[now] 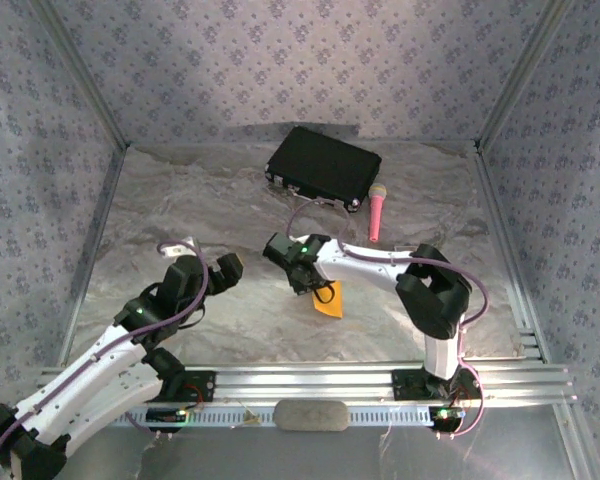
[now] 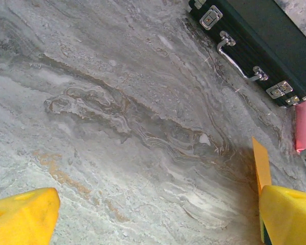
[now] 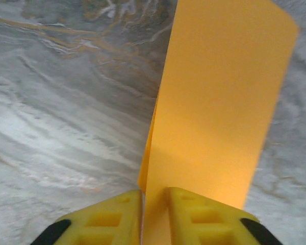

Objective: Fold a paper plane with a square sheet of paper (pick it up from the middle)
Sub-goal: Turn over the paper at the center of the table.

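The square sheet of paper (image 1: 328, 298) is orange-yellow and folded double. It stands on edge between the yellow fingers of my right gripper (image 1: 305, 275) near the table's middle. In the right wrist view the paper (image 3: 219, 102) rises from between the jaws of the right gripper (image 3: 154, 217). They stand slightly apart, with a narrow gap beside the sheet. My left gripper (image 1: 230, 268) hovers to the left of the paper, wide open and empty. In the left wrist view the left gripper (image 2: 155, 219) faces bare table, with the paper's edge (image 2: 261, 163) by its right finger.
A black case (image 1: 323, 165) with metal latches lies at the back of the table, and a pink microphone (image 1: 377, 210) lies just right of it. Patterned walls fence the marbled grey table (image 1: 180, 200) on the left, right and back.
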Robot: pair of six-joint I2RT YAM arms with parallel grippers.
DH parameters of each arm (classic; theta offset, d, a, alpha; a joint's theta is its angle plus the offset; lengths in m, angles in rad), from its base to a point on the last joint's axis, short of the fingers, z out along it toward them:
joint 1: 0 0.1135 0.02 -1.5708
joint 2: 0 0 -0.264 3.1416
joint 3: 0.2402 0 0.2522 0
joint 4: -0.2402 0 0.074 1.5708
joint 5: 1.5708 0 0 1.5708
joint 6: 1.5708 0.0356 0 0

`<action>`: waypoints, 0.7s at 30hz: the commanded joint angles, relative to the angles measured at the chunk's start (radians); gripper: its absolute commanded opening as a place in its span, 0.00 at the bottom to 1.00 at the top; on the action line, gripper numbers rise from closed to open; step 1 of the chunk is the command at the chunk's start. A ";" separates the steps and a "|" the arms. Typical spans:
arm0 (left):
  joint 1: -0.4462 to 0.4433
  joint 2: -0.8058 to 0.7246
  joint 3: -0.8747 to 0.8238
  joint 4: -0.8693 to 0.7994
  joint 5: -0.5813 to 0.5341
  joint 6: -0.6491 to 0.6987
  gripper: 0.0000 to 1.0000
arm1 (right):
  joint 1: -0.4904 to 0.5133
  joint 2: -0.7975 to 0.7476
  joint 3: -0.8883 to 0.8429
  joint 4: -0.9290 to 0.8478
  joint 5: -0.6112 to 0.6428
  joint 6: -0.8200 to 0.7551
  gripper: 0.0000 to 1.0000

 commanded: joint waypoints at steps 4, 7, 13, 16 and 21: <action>0.010 0.022 0.045 -0.012 0.019 0.014 1.00 | -0.069 -0.204 -0.197 0.271 -0.305 -0.022 0.48; 0.014 0.068 0.047 0.007 0.054 0.021 0.99 | -0.124 -0.315 -0.331 0.419 -0.412 0.010 0.51; 0.035 0.265 0.097 0.052 0.209 0.045 0.83 | -0.281 -0.438 -0.533 0.524 -0.510 0.041 0.37; 0.034 0.363 0.117 0.117 0.315 0.080 0.72 | -0.352 -0.471 -0.636 0.609 -0.579 0.080 0.32; 0.033 0.518 0.149 0.207 0.470 0.085 0.59 | -0.386 -0.479 -0.722 0.725 -0.629 0.129 0.25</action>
